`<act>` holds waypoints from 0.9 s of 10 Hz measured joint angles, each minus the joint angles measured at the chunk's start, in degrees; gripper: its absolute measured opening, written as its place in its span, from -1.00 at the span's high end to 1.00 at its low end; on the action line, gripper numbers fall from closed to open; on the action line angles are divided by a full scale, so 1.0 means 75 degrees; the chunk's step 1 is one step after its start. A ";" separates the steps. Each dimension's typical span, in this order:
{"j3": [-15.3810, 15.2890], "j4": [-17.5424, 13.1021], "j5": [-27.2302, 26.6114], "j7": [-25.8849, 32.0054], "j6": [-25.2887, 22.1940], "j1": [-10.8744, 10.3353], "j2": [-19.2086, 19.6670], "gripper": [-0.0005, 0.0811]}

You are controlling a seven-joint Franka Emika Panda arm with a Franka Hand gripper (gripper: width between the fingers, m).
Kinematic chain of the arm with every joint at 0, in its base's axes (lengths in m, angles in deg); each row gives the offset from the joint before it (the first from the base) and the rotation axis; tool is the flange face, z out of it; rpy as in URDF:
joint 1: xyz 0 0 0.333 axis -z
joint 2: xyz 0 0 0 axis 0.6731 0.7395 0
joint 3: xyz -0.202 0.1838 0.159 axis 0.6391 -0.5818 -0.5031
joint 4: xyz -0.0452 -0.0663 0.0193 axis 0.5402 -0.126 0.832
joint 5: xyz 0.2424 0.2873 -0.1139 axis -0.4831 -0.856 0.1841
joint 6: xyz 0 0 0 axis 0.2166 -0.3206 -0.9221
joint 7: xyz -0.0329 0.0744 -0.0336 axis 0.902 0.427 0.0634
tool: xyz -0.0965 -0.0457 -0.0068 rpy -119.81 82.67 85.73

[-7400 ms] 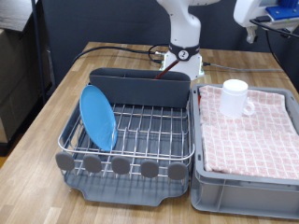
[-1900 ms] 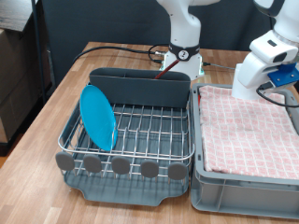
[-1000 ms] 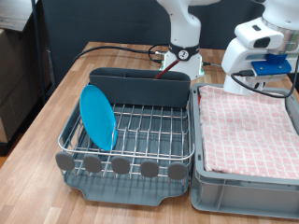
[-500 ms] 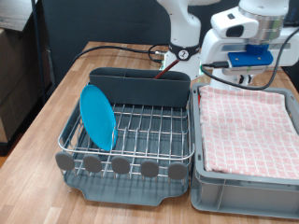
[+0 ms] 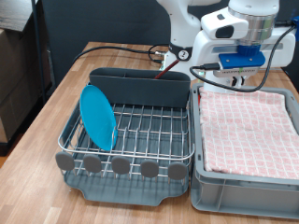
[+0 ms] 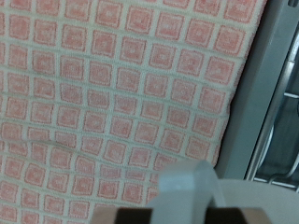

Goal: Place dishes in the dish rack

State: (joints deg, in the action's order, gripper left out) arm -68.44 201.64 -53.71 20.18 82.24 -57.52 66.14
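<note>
The dish rack (image 5: 131, 140) is silver wire with a dark grey caddy (image 5: 140, 86) at its back. A light-blue plate (image 5: 97, 116) stands on edge in the rack's left side. A slim reddish-brown spoon (image 5: 164, 63) sticks up at the caddy's back rim. My gripper (image 5: 238, 80) hangs above the far left edge of the pink-checked cloth (image 5: 248, 129), right of the caddy. In the wrist view a white mug (image 6: 192, 191) sits between my fingers, above the cloth (image 6: 112, 103). In the exterior view the mug is partly hidden under the hand.
The cloth lies on a grey plastic crate (image 5: 245, 198) right of the rack. The rack's grey tabs (image 5: 121, 166) and tray (image 5: 131, 191) face the exterior view's bottom. Black cables (image 5: 112, 49) and the arm's base (image 5: 185, 56) stand behind the caddy.
The mug has left the cloth, where it stood earlier. My hand has come down and moved to the exterior view's left, from the crate's far right edge towards the caddy.
</note>
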 joint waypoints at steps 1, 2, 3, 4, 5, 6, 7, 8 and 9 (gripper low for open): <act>0.0072 -0.0070 -0.0123 -0.0030 0.0013 0.0011 0.0066 0.83; 0.0149 -0.0189 -0.0259 -0.0050 0.0060 0.0020 0.0179 0.83; 0.0219 -0.0352 -0.0355 -0.0033 0.0210 0.0048 0.0336 0.83; 0.0276 -0.0568 -0.0405 0.0001 0.0395 0.0099 0.0544 0.83; 0.0345 -0.0821 -0.0414 0.0007 0.0559 0.0135 0.0779 0.83; 0.0390 -0.1103 -0.0512 0.0011 0.0641 0.0191 0.1021 0.83; 0.0418 -0.1415 -0.0643 0.0071 0.0639 0.0265 0.1269 0.83; 0.0422 -0.1753 -0.0784 0.0182 0.0608 0.0362 0.1529 0.83; 0.0419 -0.2081 -0.0985 0.0384 0.0592 0.0476 0.1794 0.83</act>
State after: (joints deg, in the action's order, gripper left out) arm -65.30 186.03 -61.09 23.06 86.68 -53.94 79.60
